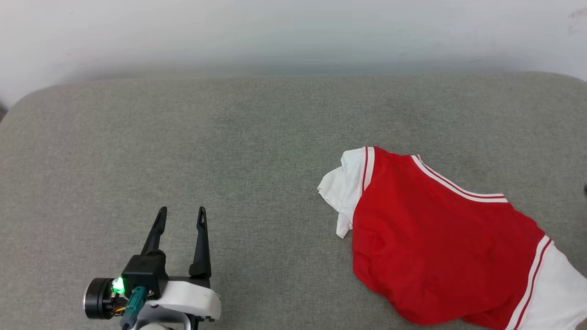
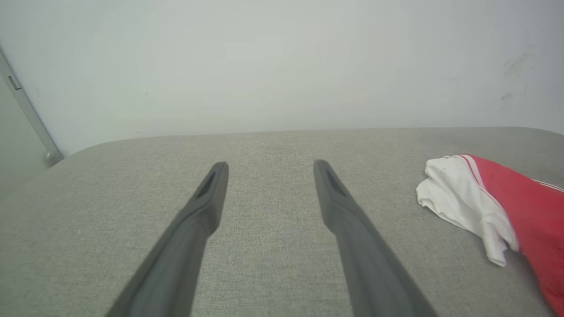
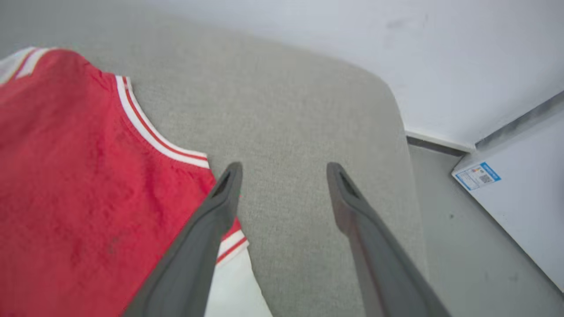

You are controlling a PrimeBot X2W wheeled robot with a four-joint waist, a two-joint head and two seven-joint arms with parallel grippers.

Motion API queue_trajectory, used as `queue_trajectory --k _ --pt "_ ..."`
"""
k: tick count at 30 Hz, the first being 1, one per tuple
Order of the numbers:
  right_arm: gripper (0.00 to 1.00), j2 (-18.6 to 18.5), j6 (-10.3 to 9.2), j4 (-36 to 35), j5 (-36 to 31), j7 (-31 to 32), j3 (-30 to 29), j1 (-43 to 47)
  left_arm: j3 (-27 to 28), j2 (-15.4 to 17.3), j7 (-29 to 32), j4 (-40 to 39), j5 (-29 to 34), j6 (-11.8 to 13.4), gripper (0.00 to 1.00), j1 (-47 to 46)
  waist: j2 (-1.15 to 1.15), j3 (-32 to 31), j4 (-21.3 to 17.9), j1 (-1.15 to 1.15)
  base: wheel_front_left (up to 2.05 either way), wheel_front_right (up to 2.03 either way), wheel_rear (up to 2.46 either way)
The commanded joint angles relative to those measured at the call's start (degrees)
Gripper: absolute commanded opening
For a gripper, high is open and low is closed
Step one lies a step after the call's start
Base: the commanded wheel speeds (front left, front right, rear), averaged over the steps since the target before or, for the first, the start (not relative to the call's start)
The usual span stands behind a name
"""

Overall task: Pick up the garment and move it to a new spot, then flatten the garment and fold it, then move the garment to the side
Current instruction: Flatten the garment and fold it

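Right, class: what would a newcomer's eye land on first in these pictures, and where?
The red garment with white sleeves, lying rumpled on the right of the grey padded surface. Then the left gripper, open above bare padding at the head view's lower left, and the right gripper, open at the garment's striped edge.

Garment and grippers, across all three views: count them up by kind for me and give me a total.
garment: 1, red with white sleeves, lying on the grey padded surface
grippers: 2, the left gripper and the right gripper, both open and holding nothing
total: 3
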Motion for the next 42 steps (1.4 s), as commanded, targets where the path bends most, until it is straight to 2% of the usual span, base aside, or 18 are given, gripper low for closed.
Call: queue_trajectory --k 1,6,11,14,19,26,31,36,42 --pt "1.00 1.67 -0.06 -1.21 -2.59 -2.16 -1.91 -1.28 0.19 -0.03 -0.15 -0.12 0.40 -0.15 1.00 0.04 0.00 -0.11 -0.12 0.00 0.00 0.00 0.00" --pt "1.00 10.93 -0.07 -8.03 -13.56 -9.47 -10.82 -3.07 1.16 0.15 -0.15 -0.06 0.93 -0.82 1.00 -1.70 0.00 0.01 -0.23 0.00 0.00 0.00 0.00" --pt "1.00 22.78 -0.06 -16.84 -24.74 -16.23 -17.85 -2.31 1.74 0.88 -0.15 0.53 1.50 -1.50 1.00 -4.24 0.00 0.61 -0.14 0.00 0.00 0.00 0.00" --pt "1.00 30.30 -0.06 -21.83 -29.55 -20.46 -20.02 -0.37 1.61 1.68 -0.15 1.71 2.26 -1.97 1.00 -6.73 0.00 1.04 -0.27 0.00 0.00 0.00 0.00" --pt "1.00 38.76 -0.06 -27.18 -32.97 -23.67 -20.25 4.16 0.66 3.36 -0.15 4.93 3.06 -3.65 1.00 -12.73 0.00 2.35 -0.87 0.00 0.00 0.00 0.00" --pt "1.00 42.81 -0.06 -27.18 -32.71 -24.92 -19.02 9.48 -3.24 6.61 2.22 12.25 3.08 -7.31 1.00 -25.59 0.00 4.70 -2.64 0.00 0.00 0.00 0.00" --pt "1.00 44.24 -0.06 -28.33 -31.58 -24.96 -19.77 11.00 -10.41 9.40 9.65 16.92 1.56 -8.43 1.00 -36.12 0.00 6.38 -4.19 0.00 0.00 0.00 0.00" --pt "1.00 44.88 -0.06 -29.47 -31.18 -24.97 -19.77 10.98 -25.74 12.73 20.14 20.24 -7.47 -8.52 1.00 -46.91 0.00 8.14 -5.75 0.00 0.00 0.00 0.00" --pt "1.00 45.10 -0.06 -30.56 -31.95 -24.98 -18.72 9.31 -44.55 16.65 35.72 19.16 -22.73 -8.53 1.00 -58.76 0.00 10.84 -7.53 0.00 0.00 0.00 0.00"
